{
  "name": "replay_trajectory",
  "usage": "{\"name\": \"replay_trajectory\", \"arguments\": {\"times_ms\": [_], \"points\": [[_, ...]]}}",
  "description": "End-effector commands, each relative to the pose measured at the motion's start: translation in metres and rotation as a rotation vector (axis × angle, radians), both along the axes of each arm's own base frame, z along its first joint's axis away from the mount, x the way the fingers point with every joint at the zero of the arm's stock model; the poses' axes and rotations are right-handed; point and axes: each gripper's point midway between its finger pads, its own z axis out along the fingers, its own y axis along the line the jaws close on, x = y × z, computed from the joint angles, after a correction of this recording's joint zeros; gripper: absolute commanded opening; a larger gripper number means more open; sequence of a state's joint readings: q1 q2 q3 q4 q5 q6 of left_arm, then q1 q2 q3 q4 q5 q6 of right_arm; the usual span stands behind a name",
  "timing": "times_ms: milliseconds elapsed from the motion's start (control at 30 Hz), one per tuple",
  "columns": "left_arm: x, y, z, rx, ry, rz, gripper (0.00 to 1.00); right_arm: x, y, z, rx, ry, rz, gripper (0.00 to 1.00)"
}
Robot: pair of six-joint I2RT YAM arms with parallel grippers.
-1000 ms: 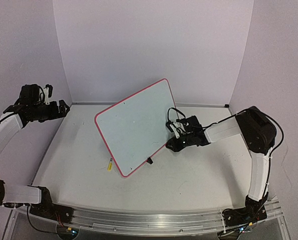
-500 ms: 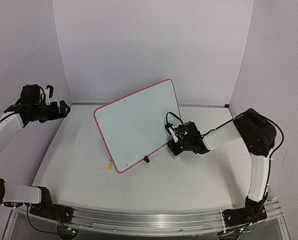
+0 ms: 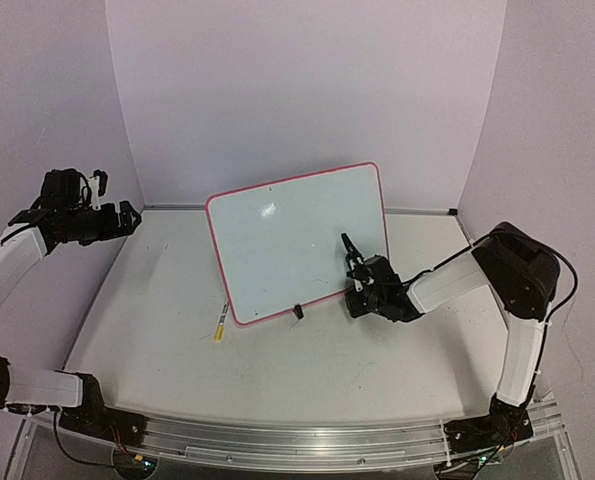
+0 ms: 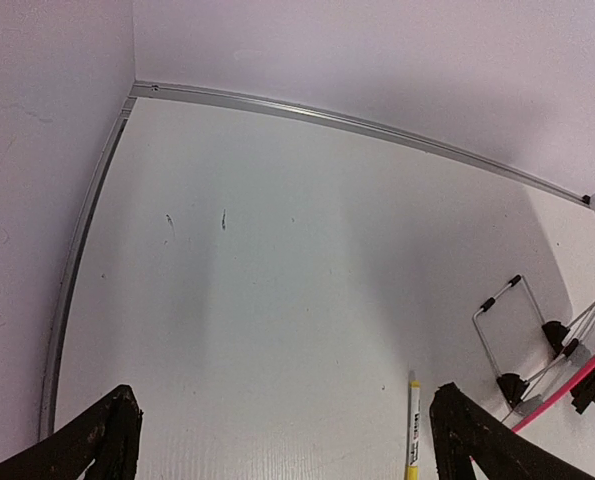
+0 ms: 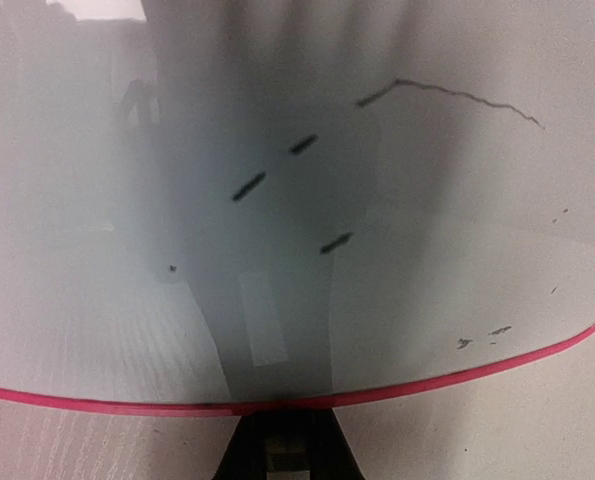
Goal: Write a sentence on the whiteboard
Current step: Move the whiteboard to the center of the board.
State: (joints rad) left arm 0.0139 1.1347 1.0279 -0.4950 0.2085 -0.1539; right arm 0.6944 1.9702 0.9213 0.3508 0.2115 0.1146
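The whiteboard [image 3: 292, 245], white with a red-pink border, stands nearly upright at the table's middle, on a black clip foot [image 3: 298, 312]. It fills the right wrist view [image 5: 297, 200], where only a few short dark marks show. No yellow-green sentence shows on it. My right gripper [image 3: 354, 262] is at the board's lower right edge. In the right wrist view, the gripper [image 5: 282, 425] is shut on the red bottom border. My left gripper [image 3: 117, 218] is open and empty at the far left, high above the table [image 4: 282, 420]. A yellow marker [image 3: 220, 328] lies left of the board.
The marker also shows in the left wrist view [image 4: 413, 430], near my right fingertip. A wire stand [image 4: 512, 325] props the board from behind. A metal rail [image 4: 357, 125] runs along the back wall. The side walls stand close to both arms.
The right gripper has swung the whiteboard from a diagonal tilt to nearly level and upright, shifting it right. The gripper moved slightly down. The left arm has not moved.
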Motion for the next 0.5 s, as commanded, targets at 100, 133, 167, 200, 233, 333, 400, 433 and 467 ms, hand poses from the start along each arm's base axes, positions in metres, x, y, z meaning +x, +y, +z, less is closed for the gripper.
{"name": "replay_trajectory", "arguments": {"times_ms": [100, 133, 167, 200, 233, 333, 400, 433, 467], "points": [[0.006, 0.001, 0.012, 0.01, -0.04, 0.008, 0.99, -0.003, -0.038, 0.015, 0.06, -0.045, -0.353, 0.0], [0.006, 0.006, 0.01, 0.024, -0.034, 0.033, 1.0, -0.005, -0.039, 0.016, 0.062, -0.046, -0.373, 0.0], [0.006, 0.008, 0.009, 0.031, -0.027, 0.043, 0.99, -0.006, -0.039, 0.016, 0.061, -0.049, -0.39, 0.0], [0.006, 0.009, 0.008, 0.037, -0.022, 0.05, 0.99, -0.008, -0.04, 0.017, 0.063, -0.049, -0.407, 0.0], [0.006, 0.01, 0.007, 0.041, -0.017, 0.056, 0.99, -0.01, -0.04, 0.016, 0.065, -0.047, -0.421, 0.0], [0.007, 0.013, 0.004, 0.046, -0.002, 0.073, 0.99, -0.016, -0.037, 0.016, 0.065, -0.048, -0.448, 0.0], [0.007, 0.014, 0.002, 0.045, 0.01, 0.084, 0.99, -0.019, -0.035, 0.016, 0.066, -0.049, -0.459, 0.0], [0.008, 0.015, 0.001, 0.044, 0.017, 0.093, 1.0, -0.02, -0.034, 0.015, 0.068, -0.047, -0.461, 0.0], [0.009, 0.016, 0.001, 0.044, 0.021, 0.101, 1.0, -0.022, -0.034, 0.015, 0.071, -0.044, -0.463, 0.0]]}}
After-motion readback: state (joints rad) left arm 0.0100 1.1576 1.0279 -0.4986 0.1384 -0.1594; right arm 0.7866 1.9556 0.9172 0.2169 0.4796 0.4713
